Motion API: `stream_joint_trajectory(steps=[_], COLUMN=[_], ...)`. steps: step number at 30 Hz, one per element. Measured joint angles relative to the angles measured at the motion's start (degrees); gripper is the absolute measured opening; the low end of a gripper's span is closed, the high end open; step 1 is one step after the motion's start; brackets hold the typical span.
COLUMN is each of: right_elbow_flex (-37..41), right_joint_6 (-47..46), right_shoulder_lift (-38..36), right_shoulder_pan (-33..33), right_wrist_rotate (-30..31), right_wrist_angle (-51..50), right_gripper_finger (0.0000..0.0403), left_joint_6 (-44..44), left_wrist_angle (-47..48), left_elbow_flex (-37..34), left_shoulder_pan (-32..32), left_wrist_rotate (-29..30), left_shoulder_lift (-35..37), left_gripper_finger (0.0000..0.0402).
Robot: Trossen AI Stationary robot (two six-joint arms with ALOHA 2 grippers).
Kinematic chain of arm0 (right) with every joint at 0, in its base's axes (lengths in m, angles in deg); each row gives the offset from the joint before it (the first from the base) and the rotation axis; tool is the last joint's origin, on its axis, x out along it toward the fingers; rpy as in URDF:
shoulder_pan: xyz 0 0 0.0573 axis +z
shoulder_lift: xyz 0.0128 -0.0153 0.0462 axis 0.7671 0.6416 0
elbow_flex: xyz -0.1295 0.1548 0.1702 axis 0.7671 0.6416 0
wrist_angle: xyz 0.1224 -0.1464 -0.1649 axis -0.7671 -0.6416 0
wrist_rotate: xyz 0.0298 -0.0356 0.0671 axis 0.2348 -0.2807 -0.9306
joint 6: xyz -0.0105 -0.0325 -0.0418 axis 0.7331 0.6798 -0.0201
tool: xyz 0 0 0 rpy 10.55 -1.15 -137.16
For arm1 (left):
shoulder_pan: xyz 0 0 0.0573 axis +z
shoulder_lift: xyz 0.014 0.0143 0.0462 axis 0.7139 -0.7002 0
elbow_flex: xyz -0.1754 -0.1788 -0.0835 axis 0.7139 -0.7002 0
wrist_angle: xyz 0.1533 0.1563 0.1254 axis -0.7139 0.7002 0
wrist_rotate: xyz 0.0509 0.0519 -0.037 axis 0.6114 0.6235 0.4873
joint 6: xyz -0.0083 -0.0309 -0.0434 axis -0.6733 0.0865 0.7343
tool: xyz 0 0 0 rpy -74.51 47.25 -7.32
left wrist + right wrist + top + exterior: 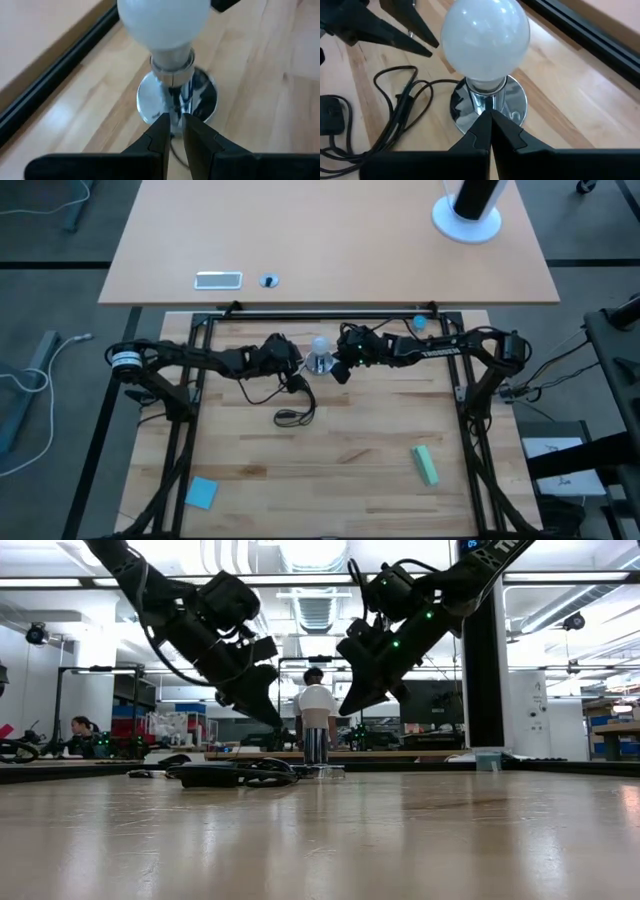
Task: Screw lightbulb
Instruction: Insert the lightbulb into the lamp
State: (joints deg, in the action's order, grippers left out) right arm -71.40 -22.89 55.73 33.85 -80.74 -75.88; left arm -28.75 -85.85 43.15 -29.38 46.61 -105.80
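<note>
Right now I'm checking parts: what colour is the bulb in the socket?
Frosted white bulb, shown best in the right wrist view.

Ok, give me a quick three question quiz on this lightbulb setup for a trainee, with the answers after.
1. True or false: the lightbulb stands upright in the silver socket.
2. Which gripper has its fingers fully shut: A left, B right?
3. Fill in: the black cord runs from the socket across the ___ table.

Key:
1. True.
2. B, the right gripper, beside the socket; the left gripper shows a narrow gap.
3. Wooden.
</note>
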Motion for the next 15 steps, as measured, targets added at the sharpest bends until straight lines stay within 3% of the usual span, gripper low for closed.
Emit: stream_joint_trajectory(steps=[8,15], right_elbow_flex=[0.0,-0.02], right_joint_6=[1.45,0.3], right_shoulder_lift=[-0.16,-0.21], right_shoulder_pan=[-1.39,-3.01], right_wrist_rotate=[1.02,1.49], right_wrist_angle=[4.88,4.9], right_gripper_finger=[0.0,0.0], left_joint_6=[-3.69,-4.34], left_wrist_angle=[-15.41,-18.37], left_elbow_flex=[-3.43,-3.58], left_shoulder_pan=[0.17,0.61], left_wrist_rotate=[-1.02,-0.97], left_shoulder_lift=[0.45,0.33], left_gripper_finger=[0.0041,0.0041])
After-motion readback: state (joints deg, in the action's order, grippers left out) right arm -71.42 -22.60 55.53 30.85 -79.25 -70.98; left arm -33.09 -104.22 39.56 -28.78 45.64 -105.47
